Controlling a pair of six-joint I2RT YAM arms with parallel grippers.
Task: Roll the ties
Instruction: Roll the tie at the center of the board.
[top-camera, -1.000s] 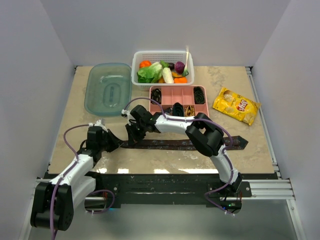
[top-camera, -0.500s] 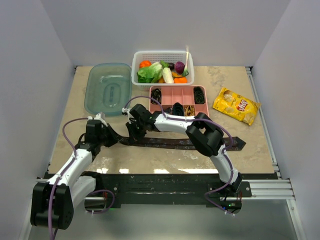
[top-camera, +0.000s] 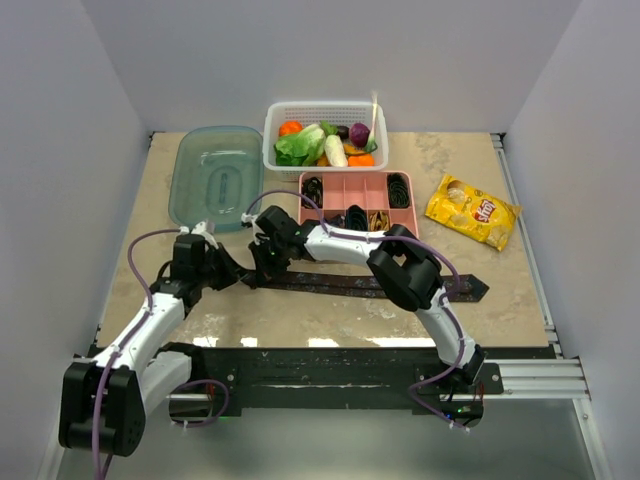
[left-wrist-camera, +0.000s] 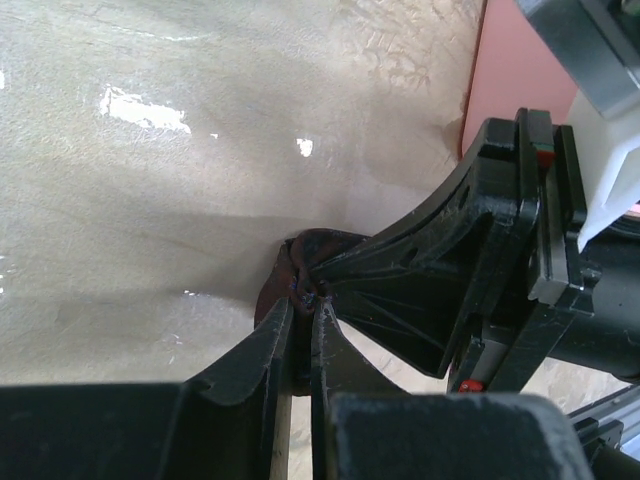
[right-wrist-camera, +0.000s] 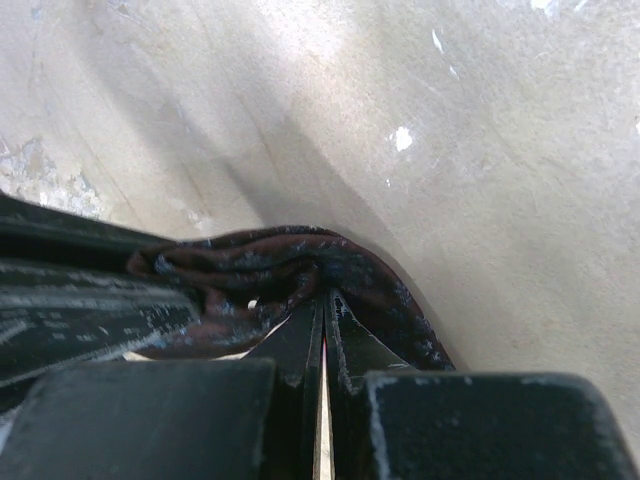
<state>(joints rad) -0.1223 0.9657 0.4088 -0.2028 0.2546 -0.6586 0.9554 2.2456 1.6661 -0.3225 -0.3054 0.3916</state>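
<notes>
The dark brown-maroon tie (top-camera: 370, 285) lies flat across the table, its wide pointed end at the right. My left gripper (top-camera: 230, 272) and right gripper (top-camera: 259, 271) meet at its folded left end, and both are shut on it. In the left wrist view my gripper (left-wrist-camera: 302, 312) pinches the bunched tie end (left-wrist-camera: 290, 262), with the right gripper's black body (left-wrist-camera: 470, 260) right beside it. In the right wrist view my gripper (right-wrist-camera: 323, 305) is closed on a folded hump of the tie (right-wrist-camera: 250, 275). Black coiled ties (top-camera: 313, 187) and a gold one (top-camera: 378, 221) sit in the pink tray (top-camera: 352, 194).
A white basket of vegetables (top-camera: 370, 150) stands at the back. A teal plastic lid (top-camera: 217, 175) lies at the back left. A yellow chips bag (top-camera: 472, 210) lies right of the pink tray. The pink tray's edge is just behind the grippers.
Both grippers have shifted a little away with the tie's folded end. The whole tie has slid left, and its wide end has moved left.
</notes>
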